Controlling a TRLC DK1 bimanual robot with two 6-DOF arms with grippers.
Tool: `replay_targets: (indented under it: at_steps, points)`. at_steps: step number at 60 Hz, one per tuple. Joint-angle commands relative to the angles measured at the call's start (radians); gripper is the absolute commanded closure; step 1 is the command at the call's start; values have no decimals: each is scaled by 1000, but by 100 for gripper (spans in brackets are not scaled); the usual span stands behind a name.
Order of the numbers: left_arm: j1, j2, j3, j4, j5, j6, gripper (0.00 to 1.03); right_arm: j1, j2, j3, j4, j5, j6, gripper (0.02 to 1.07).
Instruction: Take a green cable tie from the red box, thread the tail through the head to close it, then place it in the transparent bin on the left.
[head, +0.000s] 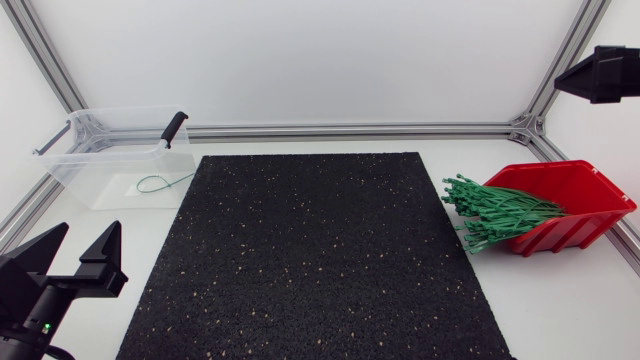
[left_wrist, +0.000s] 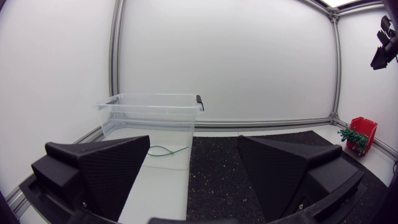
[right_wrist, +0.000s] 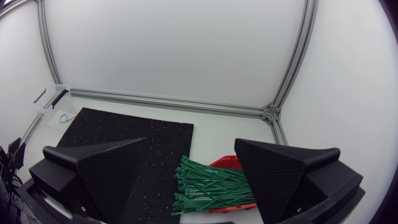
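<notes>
You have a black speckled mat (head: 310, 255) lying flat on the white table (head: 560, 300), its 12 o'clock edge near the frame rail (head: 350, 130).

right pincer (right_wrist: 191, 141): spread wide | green cable ties (right_wrist: 208, 183): in red box (right_wrist: 225, 163), under pincer

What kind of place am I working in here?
Probably a robot test cell: an aluminium frame with white walls, a black mat, and a red box of green ties opposite a clear bin.
</notes>
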Motion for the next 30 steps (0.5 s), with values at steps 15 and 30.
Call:
replay_targets:
  at_steps: [15, 30]
  points:
    - [3, -7, -40, -22, -3, -10, 5, -87, 370, 347, -404, 11, -496, 9]
    - [-1, -7, -38, -22, -3, -10, 5, -57, 412, 382, -533, 92, -895, 9]
